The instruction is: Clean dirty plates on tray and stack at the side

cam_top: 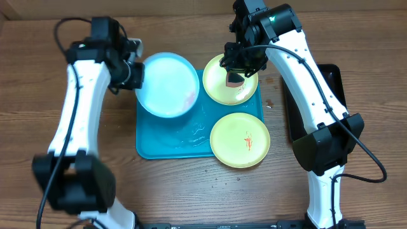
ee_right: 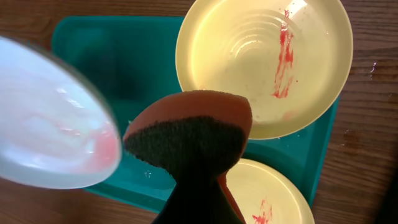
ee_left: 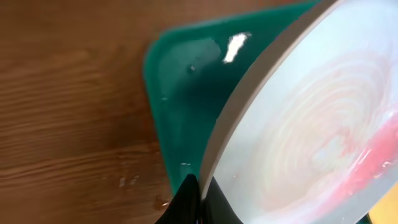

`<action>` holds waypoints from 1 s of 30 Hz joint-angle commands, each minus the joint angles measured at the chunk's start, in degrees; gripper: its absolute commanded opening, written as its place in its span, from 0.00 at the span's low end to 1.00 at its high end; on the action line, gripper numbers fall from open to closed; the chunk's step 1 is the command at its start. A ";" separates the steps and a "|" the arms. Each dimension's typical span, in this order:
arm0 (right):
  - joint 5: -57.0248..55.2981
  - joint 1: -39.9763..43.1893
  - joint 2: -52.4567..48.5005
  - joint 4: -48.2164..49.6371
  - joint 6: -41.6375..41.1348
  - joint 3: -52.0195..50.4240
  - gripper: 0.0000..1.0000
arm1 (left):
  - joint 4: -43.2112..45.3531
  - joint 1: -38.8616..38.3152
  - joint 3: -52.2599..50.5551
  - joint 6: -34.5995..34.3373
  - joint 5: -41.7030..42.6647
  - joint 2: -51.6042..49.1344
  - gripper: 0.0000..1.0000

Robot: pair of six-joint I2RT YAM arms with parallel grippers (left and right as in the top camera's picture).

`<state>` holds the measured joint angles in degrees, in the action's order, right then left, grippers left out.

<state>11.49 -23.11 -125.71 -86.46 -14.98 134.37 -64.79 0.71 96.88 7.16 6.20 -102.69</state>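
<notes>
The table (cam_top: 191,197) is matt, grained brown wood. The turquoise tray (cam_top: 172,147) is glossy plastic with glints. The pale plate (cam_top: 166,83) and yellow-green plates (cam_top: 240,140) look like smooth, ringed plastic. The sponge (ee_right: 186,140) pairs orange foam with a rough dark scouring face.

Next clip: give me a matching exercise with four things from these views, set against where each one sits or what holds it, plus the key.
Things
1. pale blue plate
2. sponge
3. lower lime plate
4. black tray

States
A. pinched in the right gripper
B. resting outside the turquoise tray
C. rim clamped by the left gripper
D. lying ungripped at a corner of the turquoise tray

Pairs: 1-C, 2-A, 3-D, 4-B
</notes>
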 commanded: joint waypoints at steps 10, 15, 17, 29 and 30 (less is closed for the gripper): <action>-2.47 0.11 2.27 0.24 0.24 1.40 0.04 | -1.66 -7.69 1.53 -11.30 -33.44 16.20 0.04; -2.47 0.11 2.27 0.17 0.24 1.40 0.04 | 0.11 -15.76 -0.92 -18.01 -51.82 16.09 0.04; -2.47 0.11 2.27 0.17 0.22 1.40 0.04 | 1.40 -18.45 -2.84 -21.07 -56.76 16.06 0.04; -2.47 0.11 2.27 0.20 0.24 1.40 0.04 | 5.07 -23.96 -14.45 -36.61 -61.64 15.82 0.04; -2.47 0.11 2.27 0.22 0.22 1.40 0.04 | 5.05 -24.06 -14.84 -37.48 -61.53 15.82 0.04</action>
<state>9.54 -23.11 -125.71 -86.50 -14.96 134.37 -60.12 -22.55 83.50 -23.62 -52.60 -87.02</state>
